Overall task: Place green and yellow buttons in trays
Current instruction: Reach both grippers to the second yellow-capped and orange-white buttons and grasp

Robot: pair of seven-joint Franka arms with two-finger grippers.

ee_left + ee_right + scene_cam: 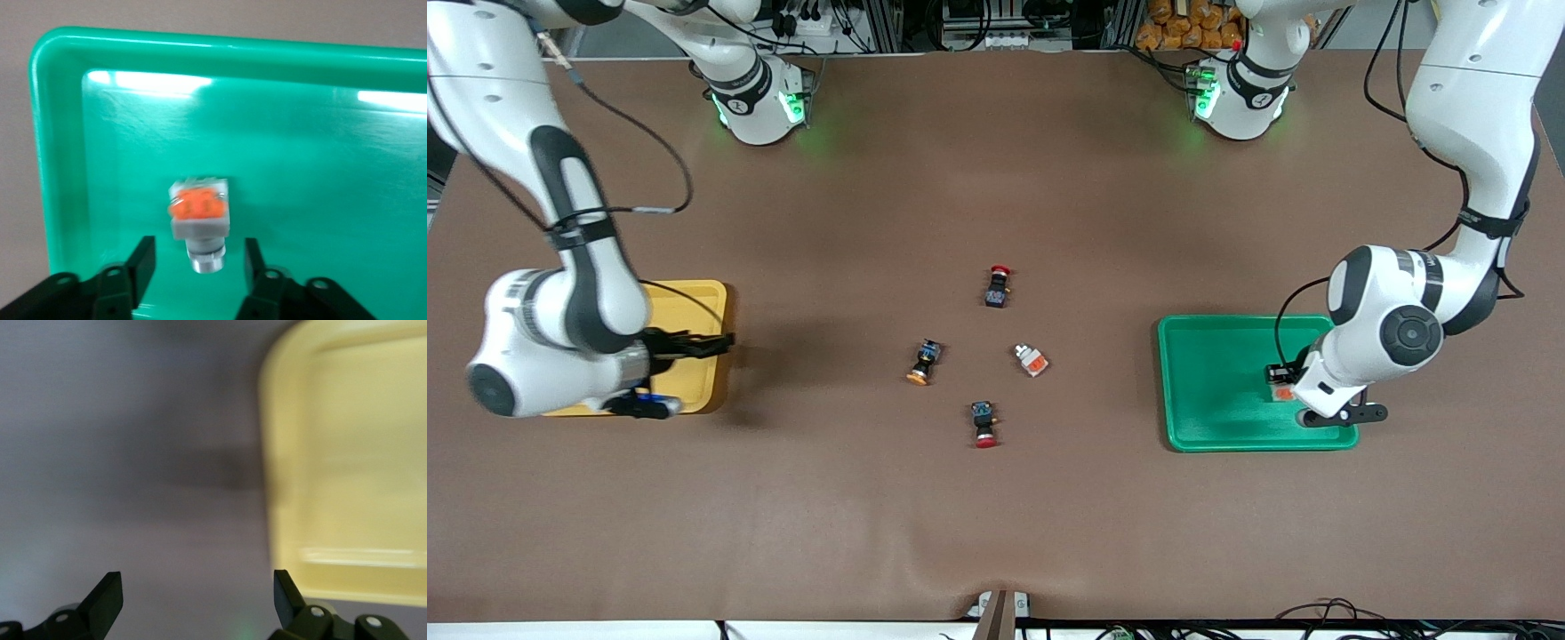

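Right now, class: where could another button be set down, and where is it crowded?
Bare floor in the green tray away from the left hand and its white-grey button. The yellow tray is largely hidden. Crowded: the four switches mid-table.

You see a brown tabletop (996, 533), two black-bodied red-capped switches mid-tabletop, one (997, 286) toward the robots' edge, the other (984, 424) toward the camera's edge.

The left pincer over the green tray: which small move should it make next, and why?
Probably lift straight up. The left pincer is open, its fingers apart from the white-grey button, which is still dropping into the green tray. The right pincer is open beside the yellow tray.
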